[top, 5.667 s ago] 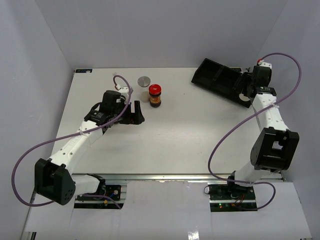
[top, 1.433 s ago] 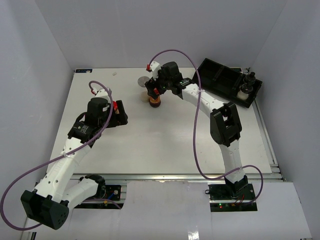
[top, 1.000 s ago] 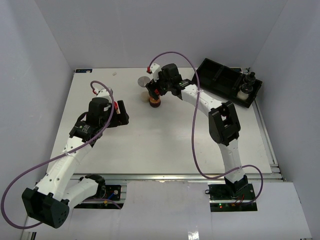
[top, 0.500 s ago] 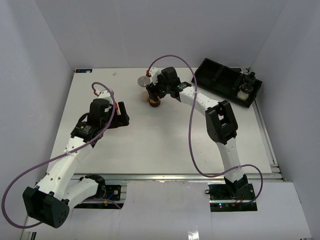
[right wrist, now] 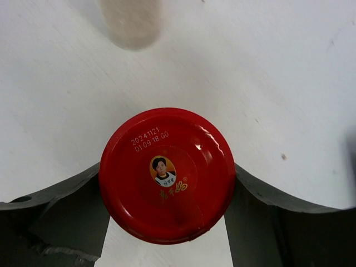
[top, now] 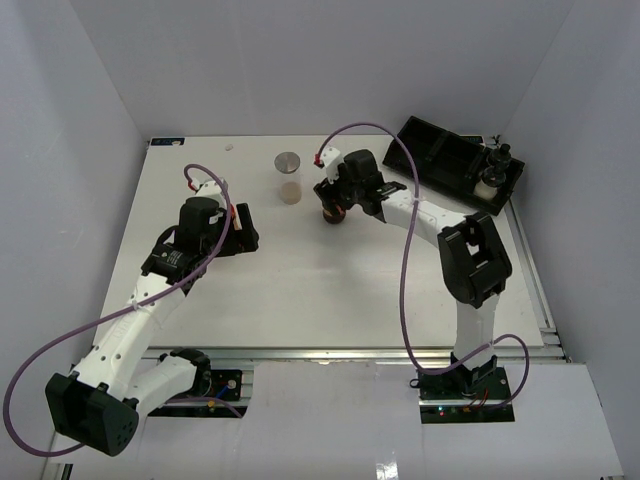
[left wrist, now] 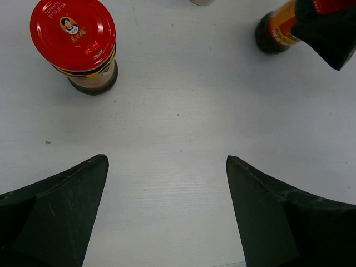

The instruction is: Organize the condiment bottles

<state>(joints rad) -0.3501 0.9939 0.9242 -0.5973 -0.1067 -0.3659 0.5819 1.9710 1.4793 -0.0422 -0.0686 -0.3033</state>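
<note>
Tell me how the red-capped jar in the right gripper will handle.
The red-capped jar looks rigid, probably glass, so somewhat heavy and breakable. The fingers grip under its wider cap, which likely stops it slipping down. Its round shape suggests rolling if tipped.

Seen from above, the right end effector [top: 333, 207] covers most of the red-capped jar [right wrist: 167, 175]; its wrist view crops a blurred pale jar [right wrist: 130, 22].
</note>
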